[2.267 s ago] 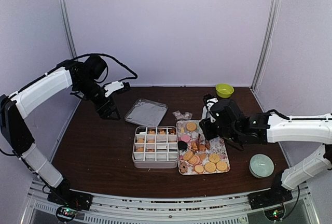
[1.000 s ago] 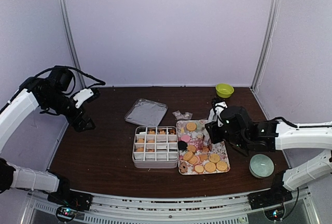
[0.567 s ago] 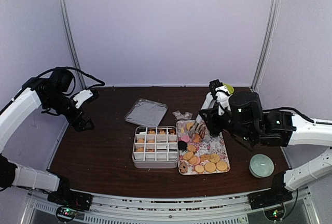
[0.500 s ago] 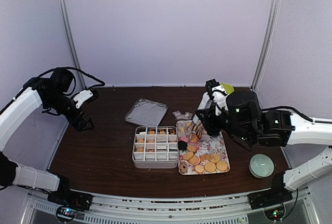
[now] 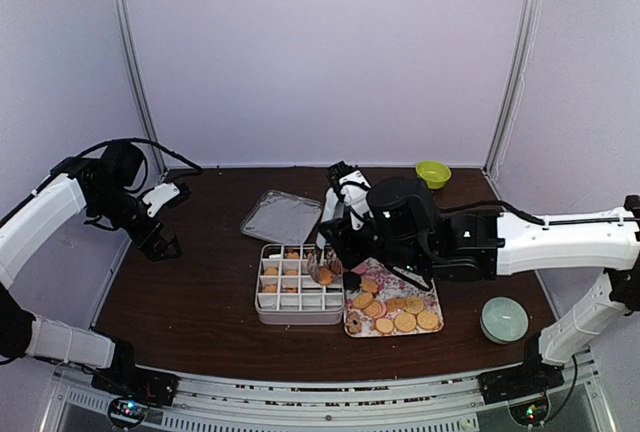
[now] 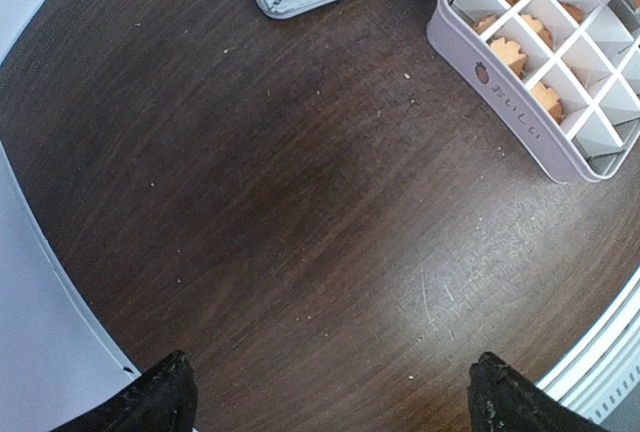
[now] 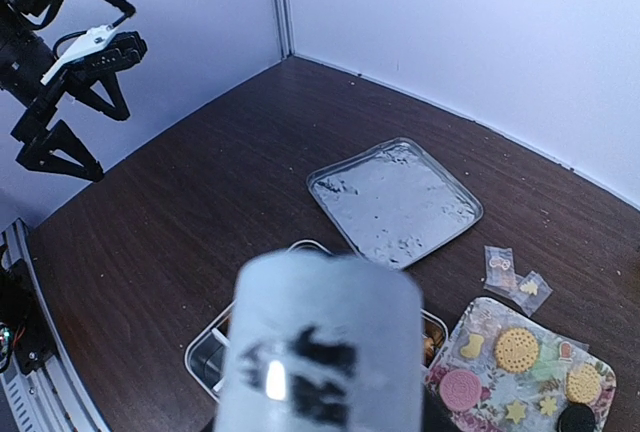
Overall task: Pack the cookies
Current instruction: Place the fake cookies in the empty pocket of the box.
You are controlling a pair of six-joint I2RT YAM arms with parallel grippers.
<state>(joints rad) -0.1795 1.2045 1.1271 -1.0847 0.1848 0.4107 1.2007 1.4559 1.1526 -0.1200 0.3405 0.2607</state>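
Note:
Several round cookies (image 5: pixel 396 308), mostly golden-orange, lie on the floral tray (image 5: pixel 432 292). My right gripper (image 5: pixel 340 235) is shut on the metal tongs (image 5: pixel 325 257), whose tips hold an orange cookie (image 5: pixel 323 275) over the right side of the white divided box (image 5: pixel 264 308). In the right wrist view the blurred tongs (image 7: pixel 320 352) hide my fingers. The tray's cookies (image 7: pixel 516 349) show at lower right. Some box cells hold cookies (image 6: pixel 508 52). My left gripper (image 5: pixel 160 244) is open and empty above bare table at the left, its fingertips (image 6: pixel 165 402) wide apart.
The box's metal lid (image 5: pixel 282 216) lies behind the box and also shows in the right wrist view (image 7: pixel 393 202). A green bowl (image 5: pixel 433 173) stands at the back right. A pale round dish (image 5: pixel 503 319) sits at the front right. Small packets (image 7: pixel 515 277) lie behind the tray.
My right arm has swung left from the floral tray to over the divided box, carrying an orange cookie in the tongs. The left arm has drifted slightly lower.

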